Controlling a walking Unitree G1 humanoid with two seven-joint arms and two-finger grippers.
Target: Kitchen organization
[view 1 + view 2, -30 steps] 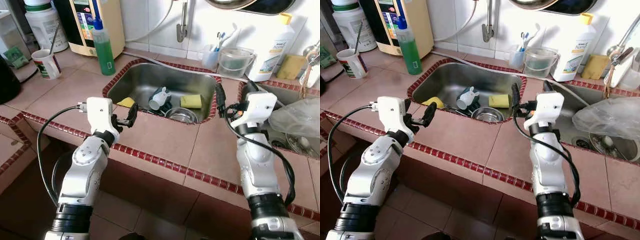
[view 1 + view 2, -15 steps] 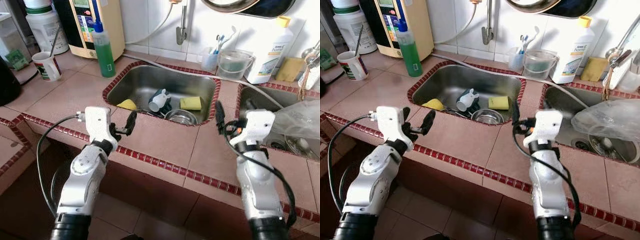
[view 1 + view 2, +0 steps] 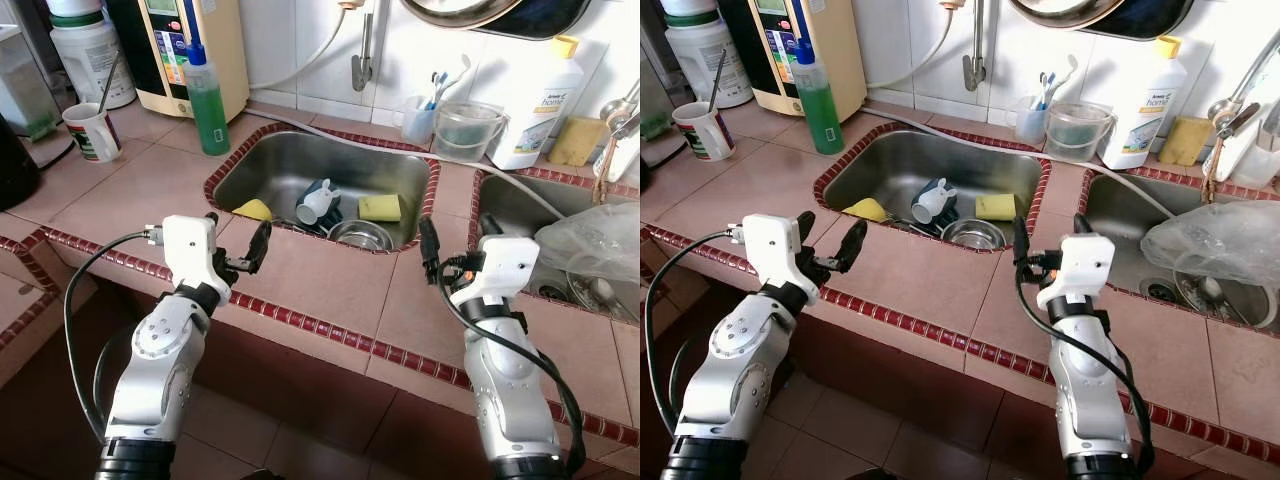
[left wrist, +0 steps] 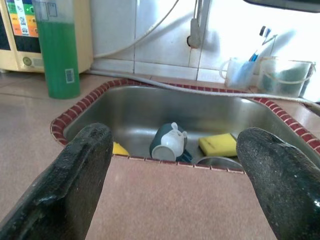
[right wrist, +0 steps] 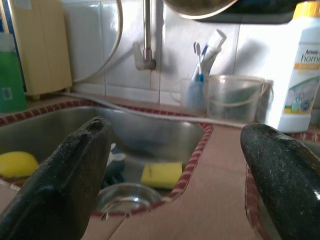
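1. Little looks done: the left gripper point(image 3: 236, 243) and right gripper point(image 3: 1046, 236) hover empty at the bench's front edge, fingers spread wide.
2. Left to clear from the sink point(image 3: 300, 150): one cup point(image 3: 317, 197), two sponges point(image 3: 381, 205), one steel bowl point(image 3: 359, 233).

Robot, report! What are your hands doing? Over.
Left gripper open, empty. Right gripper open, empty. Mug lies in sink. Nothing blocking.
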